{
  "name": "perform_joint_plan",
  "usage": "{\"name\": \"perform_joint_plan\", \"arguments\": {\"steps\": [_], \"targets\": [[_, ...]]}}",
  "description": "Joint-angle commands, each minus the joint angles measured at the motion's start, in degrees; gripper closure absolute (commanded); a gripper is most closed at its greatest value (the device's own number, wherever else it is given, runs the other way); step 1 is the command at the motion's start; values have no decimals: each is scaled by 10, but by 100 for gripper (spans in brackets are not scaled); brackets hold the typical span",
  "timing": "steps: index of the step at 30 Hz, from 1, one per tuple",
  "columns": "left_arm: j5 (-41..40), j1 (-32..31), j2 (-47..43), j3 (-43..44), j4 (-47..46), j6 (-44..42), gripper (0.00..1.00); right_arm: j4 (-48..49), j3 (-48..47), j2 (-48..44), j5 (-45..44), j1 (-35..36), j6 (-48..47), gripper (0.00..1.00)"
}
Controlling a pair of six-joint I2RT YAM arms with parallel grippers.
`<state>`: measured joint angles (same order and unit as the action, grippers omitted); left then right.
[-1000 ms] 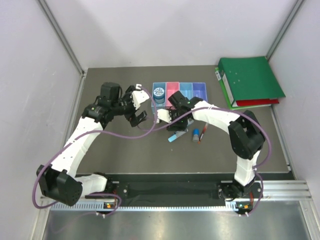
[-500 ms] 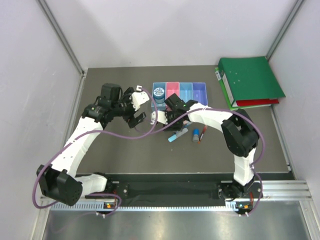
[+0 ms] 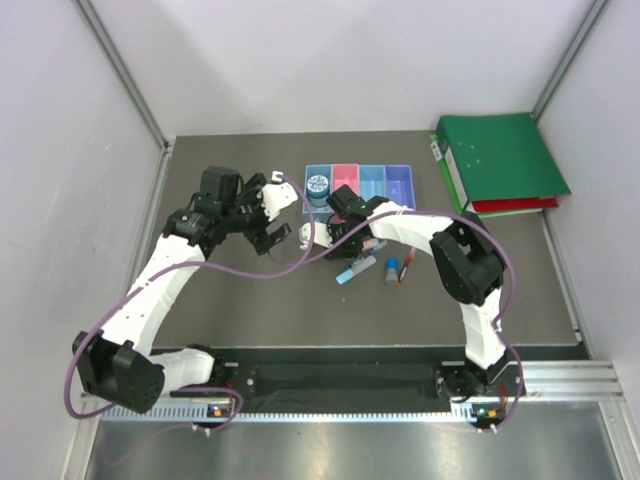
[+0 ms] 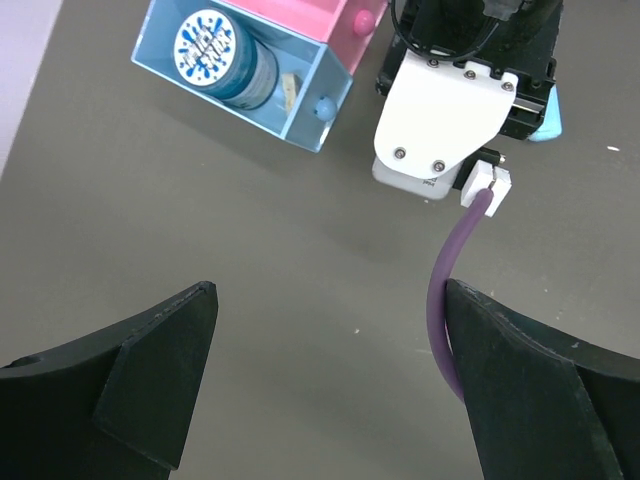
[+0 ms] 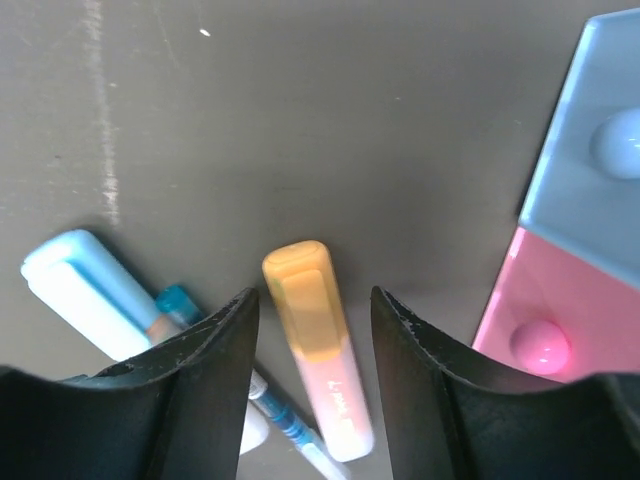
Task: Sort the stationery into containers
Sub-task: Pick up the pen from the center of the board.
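Note:
My right gripper (image 5: 315,300) is open, its jaws on either side of the orange-yellow highlighter (image 5: 318,370), which lies flat on the table and is not gripped. A light-blue marker (image 5: 85,285) and a thin pen (image 5: 285,425) lie just left of it. In the top view the right gripper (image 3: 350,240) hangs just in front of the blue bin (image 3: 308,198) and pink bin (image 3: 345,176). The round blue disc (image 3: 319,184) and a tan eraser (image 4: 290,88) sit in the blue bin. My left gripper (image 4: 330,300) is open and empty over bare table, left of the bins.
The light blue bin (image 3: 372,180) and purple bin (image 3: 399,180) end the row. A small blue cylinder (image 3: 392,270) and a red pen (image 3: 408,264) lie to the right of the marker (image 3: 349,273). Green binders (image 3: 500,160) lie at the back right.
My right gripper has moved down and a little left, over the highlighter. The left arm has barely moved.

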<state>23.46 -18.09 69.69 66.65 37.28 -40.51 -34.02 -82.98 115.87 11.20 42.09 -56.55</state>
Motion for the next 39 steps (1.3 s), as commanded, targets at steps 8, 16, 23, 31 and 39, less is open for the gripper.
{"name": "perform_joint_plan", "arguments": {"steps": [8, 16, 23, 31, 39], "targets": [[-47, 18, -34, 13, -106, -23, 1, -84, -4, 65, 14, -20, -73, 91], [-89, 18, -40, -27, -128, 12, 1, -44, -6, 15, 4, -28, -33, 100], [-164, 19, -102, -112, -295, 59, 1, -11, -27, -71, 1, -50, 30, 100], [-197, 19, -112, -129, -335, 97, 1, 12, -34, -135, -6, -78, 104, 100], [-22, 19, -84, -100, -184, 19, 1, 81, -75, -160, -76, -110, 326, 100]]}}
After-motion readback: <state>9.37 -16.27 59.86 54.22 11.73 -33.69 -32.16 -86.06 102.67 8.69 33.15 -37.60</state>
